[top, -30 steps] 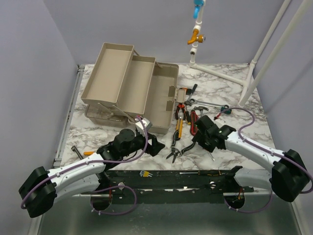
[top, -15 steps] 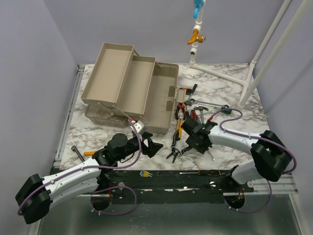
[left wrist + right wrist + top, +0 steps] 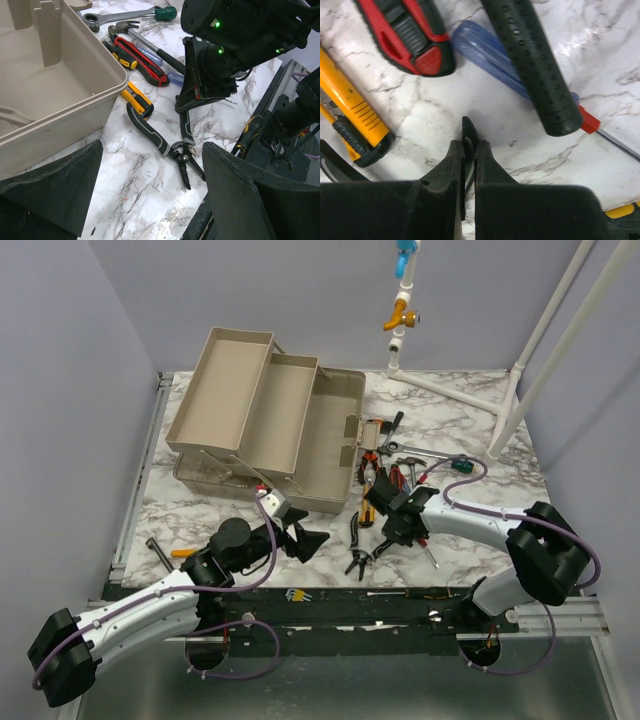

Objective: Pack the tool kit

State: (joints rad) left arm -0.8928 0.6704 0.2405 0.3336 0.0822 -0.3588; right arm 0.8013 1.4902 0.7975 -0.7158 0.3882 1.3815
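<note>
Toolbox [image 3: 330, 435]: one, with two beige trays [image 3: 222, 390]. Loose tools, where countable: black-handled pliers [image 3: 150, 131], one; hammer [image 3: 535, 70], one; wrench [image 3: 120, 15], one; utility knives, two, a red knife [image 3: 140, 55] and a yellow knife [image 3: 136, 99]; blue-handled screwdrivers [image 3: 480, 50], two. Far pile too tangled to count.

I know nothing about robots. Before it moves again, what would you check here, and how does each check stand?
1. Are the right fingers closed? Ok, shut.
2. Are the pliers gripped? Cannot tell for sure; something thin and black sits between the fingers, likely a handle.
3. Is the yellow knife clear of the pliers? Not ok, it lies against the other handle.
4. Is the toolbox open with room? Ok, trays spread, bin bare where visible.
5. Are the left fingers free? Ok, open, holding nothing.
</note>
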